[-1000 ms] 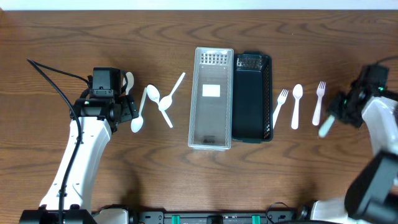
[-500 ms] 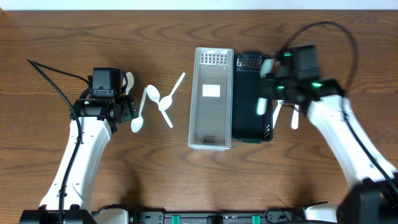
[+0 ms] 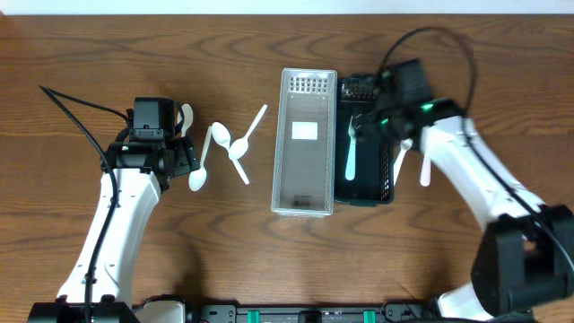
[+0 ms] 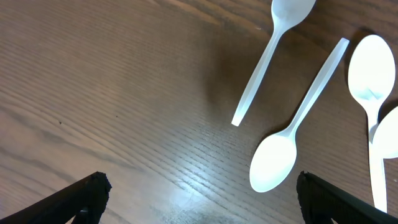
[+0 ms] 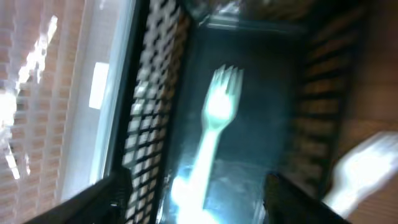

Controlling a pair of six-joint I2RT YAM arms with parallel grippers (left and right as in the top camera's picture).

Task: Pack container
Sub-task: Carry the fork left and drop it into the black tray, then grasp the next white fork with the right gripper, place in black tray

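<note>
A black lattice container (image 3: 384, 144) sits just right of a clear container (image 3: 305, 144) at the table's centre. A white fork (image 3: 351, 148) lies inside the black one; the blurred right wrist view shows the fork (image 5: 216, 124) on its floor, below and between my fingers. My right gripper (image 3: 369, 121) hovers over that container, open (image 5: 199, 196), holding nothing. My left gripper (image 3: 184, 152) stands open (image 4: 199, 205) low over the wood, with white spoons (image 4: 273, 165) just ahead of it.
Several white spoons (image 3: 215, 139) lie left of the clear container, one (image 3: 186, 117) beside the left wrist. Three more white utensils (image 3: 425, 169) rest right of the black container, partly under the right arm. The lattice wall (image 5: 146, 106) is close to my right finger.
My right arm swung from the far right over to the black container with the fork, then opened; the fork now lies inside. The left arm has not moved.
</note>
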